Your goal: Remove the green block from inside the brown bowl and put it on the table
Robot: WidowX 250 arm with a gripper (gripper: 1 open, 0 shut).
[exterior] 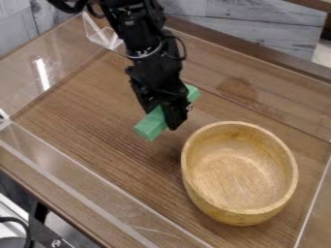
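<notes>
The green block [157, 121] hangs tilted between the black fingers of my gripper [165, 114], which is shut on it just above the table [77, 126]. The block's lower end sits close to the wood, left of the brown bowl [239, 172]. That bowl is round, light tan and holds nothing; it rests at the right front of the table, a short gap from the block. The arm comes down from the upper left.
Low clear acrylic walls [52, 155] run along the table's left and front edges. Bare wood lies left of the gripper and behind the bowl. A grey marbled surface [278, 24] shows beyond the back edge.
</notes>
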